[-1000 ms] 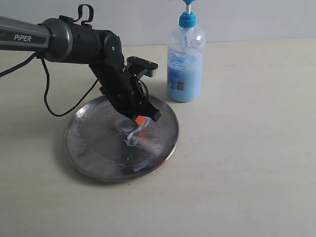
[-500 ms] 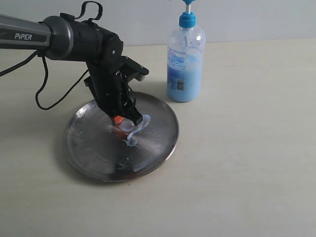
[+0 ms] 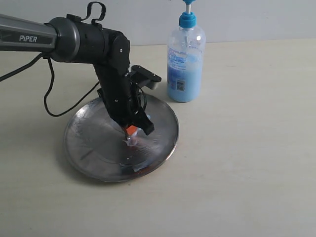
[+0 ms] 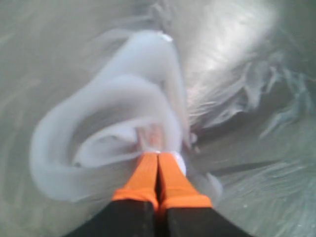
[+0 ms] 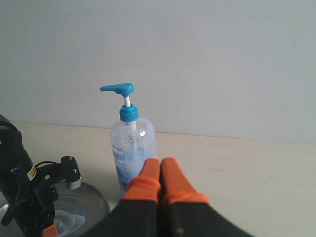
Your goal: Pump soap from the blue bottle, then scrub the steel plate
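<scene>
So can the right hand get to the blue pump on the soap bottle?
Probably yes. The right hand faces the blue bottle with nothing between them, and the pump head stands clear. The left hand is down on the steel plate, off to one side.

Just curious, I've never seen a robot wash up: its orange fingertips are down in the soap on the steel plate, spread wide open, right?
Not quite. The left gripper is shut, with its orange fingertips pressed together rather than spread, as the left wrist view shows. They are indeed down in the soap on the steel plate.
</scene>
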`<state>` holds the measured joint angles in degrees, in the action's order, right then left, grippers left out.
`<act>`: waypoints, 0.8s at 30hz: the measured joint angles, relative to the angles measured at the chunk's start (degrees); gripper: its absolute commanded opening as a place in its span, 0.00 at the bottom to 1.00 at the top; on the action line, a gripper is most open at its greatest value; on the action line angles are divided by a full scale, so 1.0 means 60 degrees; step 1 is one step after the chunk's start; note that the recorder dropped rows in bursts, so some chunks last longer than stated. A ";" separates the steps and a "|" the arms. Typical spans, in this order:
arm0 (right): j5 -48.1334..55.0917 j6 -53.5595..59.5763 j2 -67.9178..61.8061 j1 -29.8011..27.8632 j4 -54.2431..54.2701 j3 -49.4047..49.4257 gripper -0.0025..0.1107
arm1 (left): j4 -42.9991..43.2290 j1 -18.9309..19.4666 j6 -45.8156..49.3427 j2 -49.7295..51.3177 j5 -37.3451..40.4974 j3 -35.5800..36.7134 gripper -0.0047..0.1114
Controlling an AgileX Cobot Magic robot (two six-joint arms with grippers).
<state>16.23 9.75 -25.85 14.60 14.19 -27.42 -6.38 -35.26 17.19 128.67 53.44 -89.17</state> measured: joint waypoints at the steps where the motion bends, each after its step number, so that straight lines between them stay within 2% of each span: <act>1: 0.0000 0.0000 0.0000 0.0000 0.0000 0.0000 0.02 | -0.0177 -0.0030 0.0051 0.0000 -0.0053 0.0000 0.05; 8: 0.0000 0.0019 0.0000 0.0000 0.0016 0.0000 0.02 | -0.0980 -0.0034 0.0148 0.0000 -0.0935 0.0000 0.05; 16: 0.0000 0.0019 0.0000 0.0000 0.0038 0.0000 0.02 | -0.1269 -0.0059 0.0131 0.0166 -0.2420 0.0000 0.05; 24: 0.0000 0.0019 0.0000 0.0000 0.0038 0.0000 0.02 | -0.1288 0.0001 -0.0130 0.0231 -0.2559 0.0000 0.05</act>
<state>16.23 9.87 -25.85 14.60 14.42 -27.42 -14.11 -35.26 16.41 130.05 38.09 -89.17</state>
